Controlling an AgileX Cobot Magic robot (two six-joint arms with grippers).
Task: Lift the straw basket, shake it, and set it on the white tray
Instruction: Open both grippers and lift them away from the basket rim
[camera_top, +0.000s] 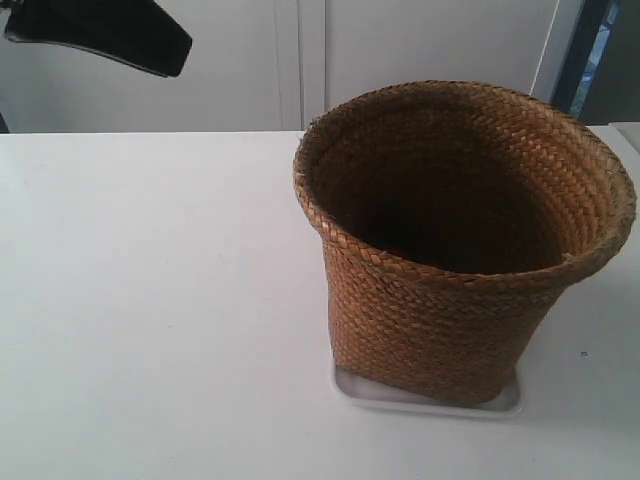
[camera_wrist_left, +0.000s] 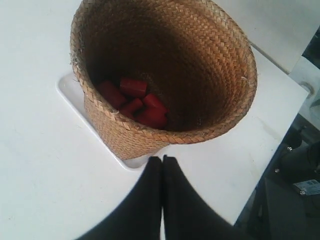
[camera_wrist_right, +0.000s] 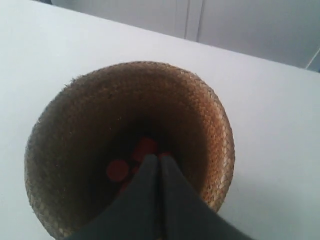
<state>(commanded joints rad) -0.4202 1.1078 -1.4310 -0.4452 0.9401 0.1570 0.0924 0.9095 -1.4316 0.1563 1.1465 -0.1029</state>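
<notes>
Two closed, empty hands: your left hand (camera_wrist_left: 161, 161) near, right hand (camera_wrist_right: 159, 160) above the straw basket (camera_top: 450, 250), standing on the white tray (camera_top: 430, 402). Expect it light and springy; pinch its braided rim.

Left tool (camera_wrist_left: 161, 160) fingers pressed together, empty; right tool (camera_wrist_right: 158, 158) likewise.
</notes>
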